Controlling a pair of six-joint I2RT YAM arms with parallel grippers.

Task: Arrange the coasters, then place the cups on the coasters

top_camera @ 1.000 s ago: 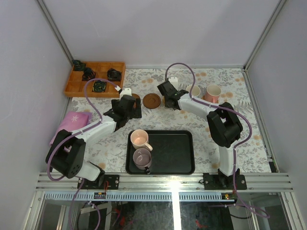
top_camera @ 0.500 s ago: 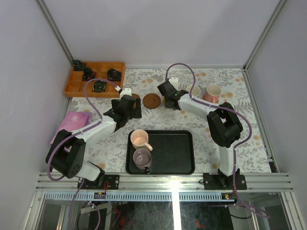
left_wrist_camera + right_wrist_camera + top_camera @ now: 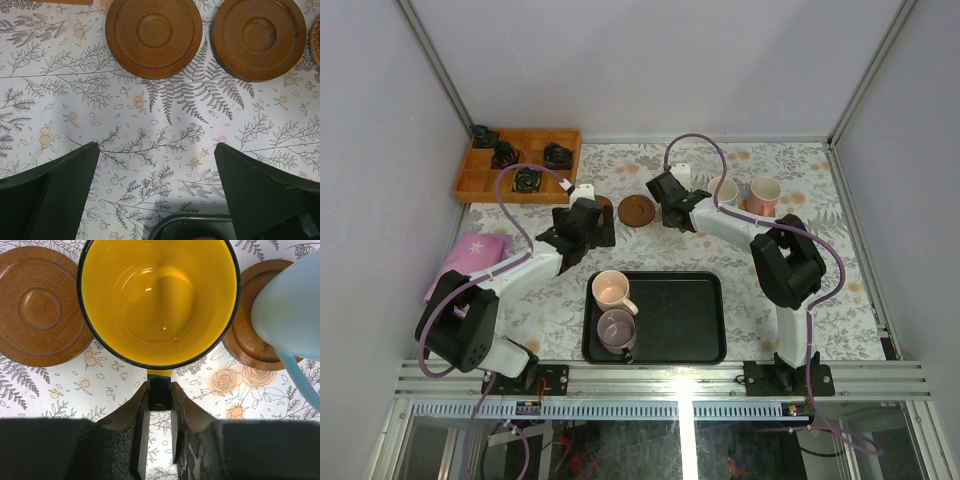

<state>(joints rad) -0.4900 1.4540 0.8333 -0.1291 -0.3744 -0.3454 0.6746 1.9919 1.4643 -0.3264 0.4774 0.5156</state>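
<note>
Overhead view: table under a cream floral-print cloth. A black rectangular tray lies near the arm bases, holding a pale pink handled mug and, just nearer, a mauve-grey handled mug. A flat round brown wooden coaster lies bare between the two grippers. The left gripper hangs over the cloth beyond the tray. The right gripper sits just right of that coaster, its load hidden here. A white mug with blue handle and a pinkish-white mug stand side by side farther right. An orange wooden compartment box with small black objects sits at the far left, and a folded pink fabric lies at the left edge.

Left wrist view: the left gripper is released, its fingers spread wide over bare cloth with nothing between them. Two wooden discs lie ahead, side by side and apart. The tray rim shows at the bottom.

Right wrist view: the right gripper is clenched on the handle of an upright yellow mug with black rim. The mug shows between a bare left disc and a right disc that bears the blue-handled mug. I cannot tell whether the yellow mug rests on the cloth or is lifted.
</note>
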